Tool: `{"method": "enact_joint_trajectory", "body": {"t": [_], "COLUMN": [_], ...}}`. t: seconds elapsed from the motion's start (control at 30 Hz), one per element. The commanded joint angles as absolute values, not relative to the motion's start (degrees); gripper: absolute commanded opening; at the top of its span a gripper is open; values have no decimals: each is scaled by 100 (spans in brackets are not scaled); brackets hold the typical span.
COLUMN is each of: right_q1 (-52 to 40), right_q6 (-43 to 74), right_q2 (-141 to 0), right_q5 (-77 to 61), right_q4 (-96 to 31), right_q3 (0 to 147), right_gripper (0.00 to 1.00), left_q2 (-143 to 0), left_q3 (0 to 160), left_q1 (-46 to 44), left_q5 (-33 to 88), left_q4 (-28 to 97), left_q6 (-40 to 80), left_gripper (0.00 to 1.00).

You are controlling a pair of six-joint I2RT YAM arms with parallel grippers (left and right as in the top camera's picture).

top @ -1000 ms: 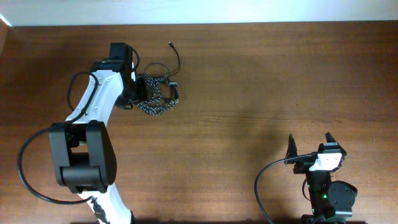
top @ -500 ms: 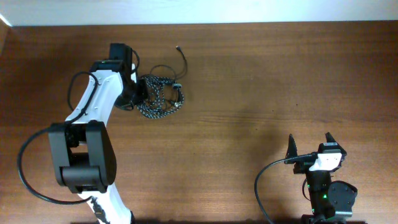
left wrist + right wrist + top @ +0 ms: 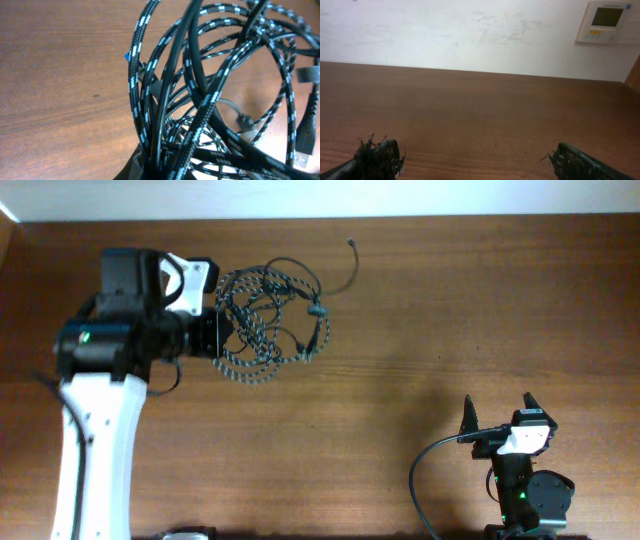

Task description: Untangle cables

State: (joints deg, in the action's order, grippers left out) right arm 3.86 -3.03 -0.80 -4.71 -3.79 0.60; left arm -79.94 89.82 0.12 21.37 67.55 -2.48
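**Tangled cables pinched in the left hand near the far-left of the surface**

The cables [image 3: 268,320] form one loose, springy knot of overlapping loops. It sticks out to the right of the left hand [image 3: 215,335], over the far-left part of the surface [image 3: 420,310]. The left hand's fingers are pressed together on the knot's left end. In the left wrist view, strands of both cords crowd down into the dark grip at the bottom edge.

The braided cable [image 3: 137,75] is the thicker of the two. It is a round woven sleeve, black flecked with short white dashes, and has a rough, rope-like texture. It makes most of the wide loops, and the lowest of them sags toward the near side of the knot in the overhead view. The black cable [image 3: 175,65] is slimmer, smooth and slightly glossy, with no pattern. It threads between the braided loops. One free tail curves away up and to the right and ends in a small plug [image 3: 352,243], well apart from the bundle.

The surface is brown wood with a fine horizontal grain and a matte finish. Whether the lower loops touch it cannot be told.

The right hand [image 3: 498,408] sits at the near-right, well apart from the cables. Its two dark, frayed-looking fingers [image 3: 377,157] are spread wide with nothing between them. They face a pale wall [image 3: 470,35] that carries a small rectangular panel [image 3: 606,21].
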Motion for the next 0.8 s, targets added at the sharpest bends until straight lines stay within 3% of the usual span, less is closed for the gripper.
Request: {"method": "enact_joint_trajectory", "body": {"t": [0.0, 0.33, 0.4, 0.47, 0.57, 0.6, 0.7, 0.77], "right_q1": [373, 370, 370, 370, 370, 370, 370, 370], "right_q6": [-301, -301, -145, 1092, 5146, 5900, 6265, 5575], "right_q2": [-43, -43, -43, -43, -43, -43, -40, -43], "right_q5": [-443, -443, -495, -742, -1907, -2379, -2919, -3083], "right_q4": [-412, -408, -408, -384, -292, -274, -113, 482], "right_q3": [32, 32, 32, 32, 32, 32, 32, 32], "right_gripper": [99, 99, 99, 99, 99, 99, 99, 99], "left_q2": [-7347, -5513, -5516, -5522, -5658, -5719, -6012, -6217], "left_q3": [9065, 7011, 6803, 6724, 6720, 6720, 6720, 6720], "left_q1": [16, 16, 16, 16, 16, 16, 16, 16], "left_q5": [2443, 2692, 3341, 4042, 4176, 4176, 4191, 4390], "left_q4": [7085, 6477, 6475, 6473, 6455, 6453, 6453, 6455], "left_q6": [-744, -731, -1450, -2265, -2930, -2928, -2923, -2923], "left_gripper": [0, 0, 0, 0, 0, 0, 0, 0]}}
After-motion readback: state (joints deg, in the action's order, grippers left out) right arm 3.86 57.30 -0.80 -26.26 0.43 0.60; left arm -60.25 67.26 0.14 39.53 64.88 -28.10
